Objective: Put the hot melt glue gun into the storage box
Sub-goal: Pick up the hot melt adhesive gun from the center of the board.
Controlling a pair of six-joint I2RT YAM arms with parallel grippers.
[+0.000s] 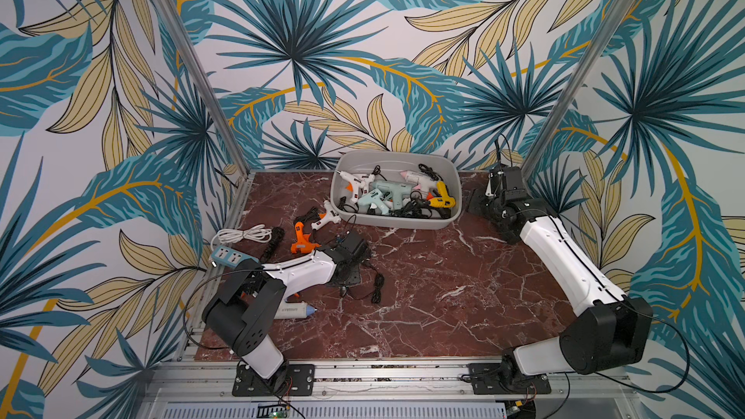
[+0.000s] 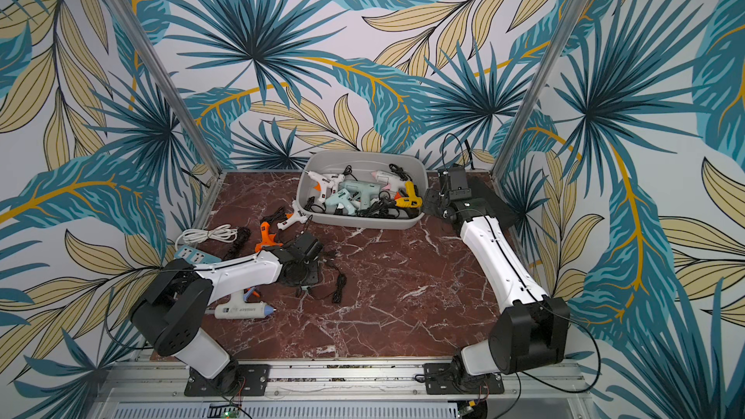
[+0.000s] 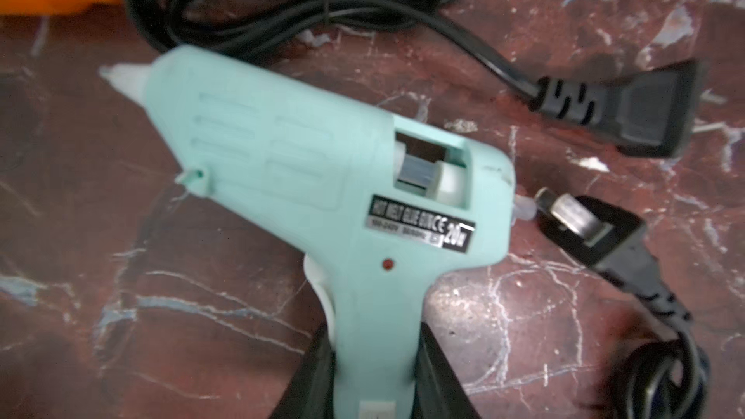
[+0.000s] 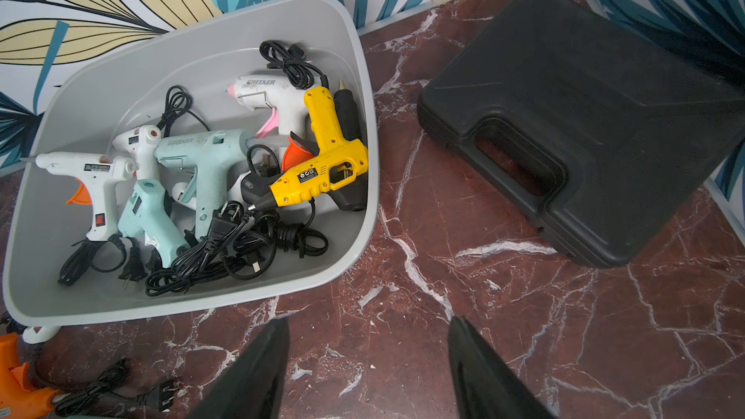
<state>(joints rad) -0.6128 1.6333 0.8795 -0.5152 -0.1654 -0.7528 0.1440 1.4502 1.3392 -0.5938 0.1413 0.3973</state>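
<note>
the mint-green plastic hot melt glue gun (image 3: 322, 179) lies on its side on the dark red marble-patterned tabletop (image 1: 443, 296), left of centre and near-left of the light grey plastic storage box (image 1: 397, 222); in both top views the left wrist hides it. the left gripper (image 3: 375, 340) has its black fingers (image 3: 318, 372) pressed to both sides of the handle, so i judge the grasp made and the lift not yet begun. next comes a rise that clears the box's near rim, then a carry far and right. a black cord and plug (image 3: 596, 243) off the gun's back end, likely its own, would trail. an orange plastic glue gun (image 1: 302, 237) lies close on the left, and a small white glue gun (image 1: 328, 215) sits just beside the box's near-left corner. inside the box, guns and cords crowd the near half, with bare floor along the far wall. the right gripper (image 4: 369, 320) hangs open and empty just right of the box, near a flat black plastic case (image 4: 564, 114).
</note>
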